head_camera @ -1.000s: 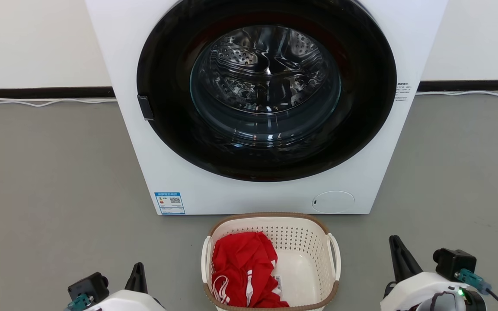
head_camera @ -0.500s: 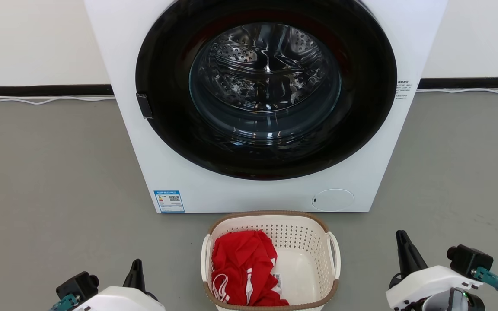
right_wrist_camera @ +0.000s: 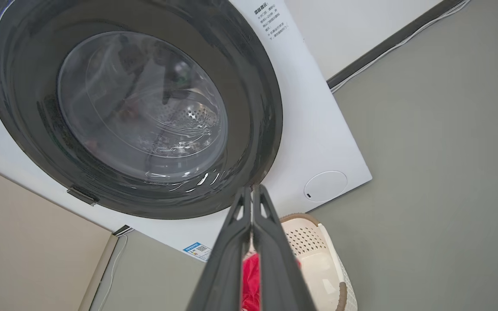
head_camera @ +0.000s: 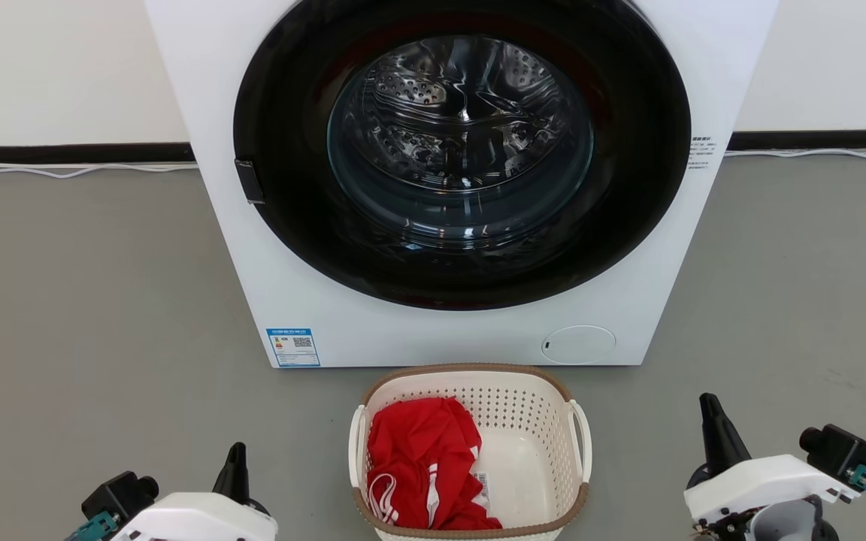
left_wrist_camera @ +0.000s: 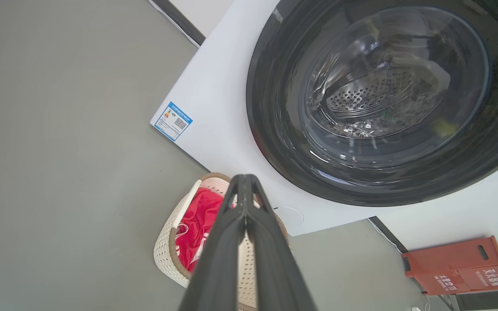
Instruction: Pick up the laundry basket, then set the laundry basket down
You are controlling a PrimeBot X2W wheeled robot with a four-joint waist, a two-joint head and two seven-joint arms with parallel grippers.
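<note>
Our two claws flank the laundry basket (head_camera: 523,409), both closed on nothing and neither touching it.
The basket stands upright on the grey floor (head_camera: 102,300), just in front of the lower front edge of the white washing machine (head_camera: 290,300), and a red garment (head_camera: 418,451) is heaped in its left half. Our left claw (head_camera: 237,451) sits off the basket's left loop handle with clear floor between them, and our right claw (head_camera: 707,402) sits a little farther off the right handle. In the left wrist view the left claw's fingers (left_wrist_camera: 231,224) press together, with the basket showing beside and behind them. In the right wrist view the right claw's fingers (right_wrist_camera: 270,233) leave only a hairline slit, and the basket shows beside and behind them.
</note>
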